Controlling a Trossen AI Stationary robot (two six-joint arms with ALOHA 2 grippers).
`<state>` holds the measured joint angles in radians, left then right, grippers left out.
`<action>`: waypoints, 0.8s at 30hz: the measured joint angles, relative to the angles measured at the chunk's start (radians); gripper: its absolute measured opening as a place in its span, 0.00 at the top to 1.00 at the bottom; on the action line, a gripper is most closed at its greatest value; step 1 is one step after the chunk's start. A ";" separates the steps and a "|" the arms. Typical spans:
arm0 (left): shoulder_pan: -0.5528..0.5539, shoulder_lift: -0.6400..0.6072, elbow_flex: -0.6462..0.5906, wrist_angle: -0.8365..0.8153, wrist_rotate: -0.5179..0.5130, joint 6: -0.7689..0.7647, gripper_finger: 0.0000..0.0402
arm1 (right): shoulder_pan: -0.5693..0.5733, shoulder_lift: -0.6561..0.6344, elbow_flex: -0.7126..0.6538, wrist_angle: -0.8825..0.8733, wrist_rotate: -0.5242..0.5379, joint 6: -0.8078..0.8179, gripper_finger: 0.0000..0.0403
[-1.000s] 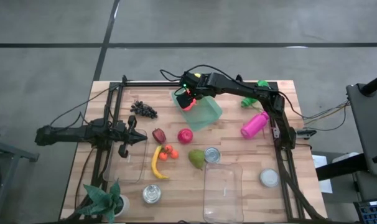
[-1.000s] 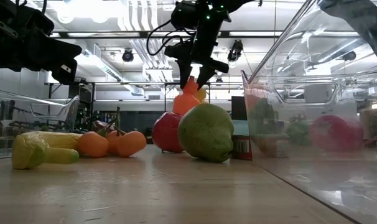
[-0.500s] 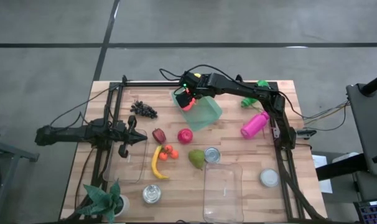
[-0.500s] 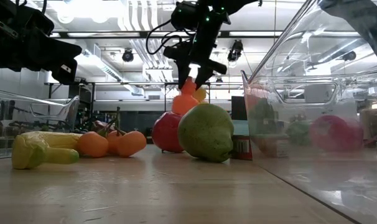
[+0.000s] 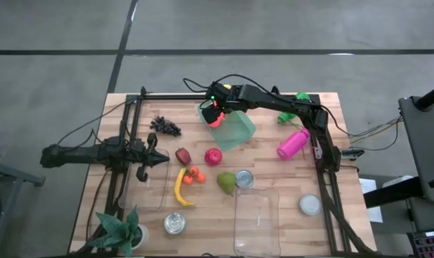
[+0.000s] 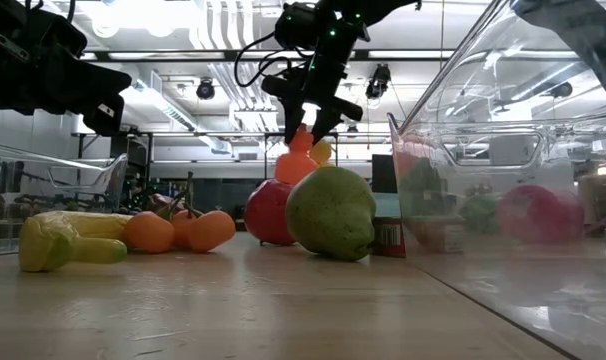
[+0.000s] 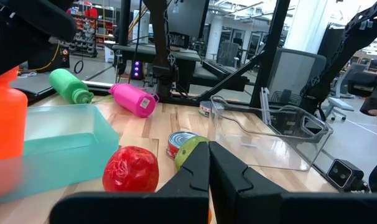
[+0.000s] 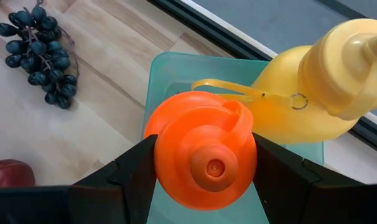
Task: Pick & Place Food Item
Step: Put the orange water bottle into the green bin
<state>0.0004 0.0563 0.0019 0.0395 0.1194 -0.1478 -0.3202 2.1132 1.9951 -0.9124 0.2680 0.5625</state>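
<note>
Compared w/ a sec ago, we see almost no change: our right gripper (image 5: 215, 117) still hangs over the teal translucent plastic tub (image 5: 235, 129) at the table's far side, fingers clamped on the orange round-topped squeeze bottle (image 8: 204, 157), held upright inside the tub. Its cap is glossy orange w/ a small centre nozzle. A yellow plastic bottle (image 8: 313, 84) stands beside it. Our left gripper (image 5: 158, 159) waits shut over the table's left side, near the dark red apple (image 5: 182, 155).
</note>
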 joint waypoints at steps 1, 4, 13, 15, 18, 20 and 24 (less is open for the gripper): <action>0.000 0.000 0.000 0.000 0.000 0.000 1.00 | 0.000 0.000 0.000 0.003 0.000 0.000 0.45; 0.000 0.000 0.000 0.000 0.000 0.000 1.00 | 0.000 0.001 0.000 0.011 -0.005 0.001 0.41; 0.000 0.000 0.000 0.000 0.000 0.000 1.00 | -0.004 0.006 -0.019 0.019 -0.012 0.013 0.29; 0.000 0.000 0.000 0.000 0.000 0.000 1.00 | -0.004 0.006 -0.020 0.026 -0.010 0.011 0.29; 0.000 0.000 0.000 0.000 0.000 0.000 1.00 | -0.004 0.005 -0.017 0.036 -0.007 0.004 0.29; 0.000 0.000 0.000 0.000 0.000 0.000 1.00 | -0.003 0.005 -0.014 0.041 -0.007 -0.009 0.29; 0.000 0.000 0.000 0.000 0.000 0.000 1.00 | -0.003 0.005 -0.014 0.064 -0.006 -0.024 0.29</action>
<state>0.0002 0.0559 0.0018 0.0392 0.1196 -0.1478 -0.3237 2.1181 1.9812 -0.8486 0.2623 0.5384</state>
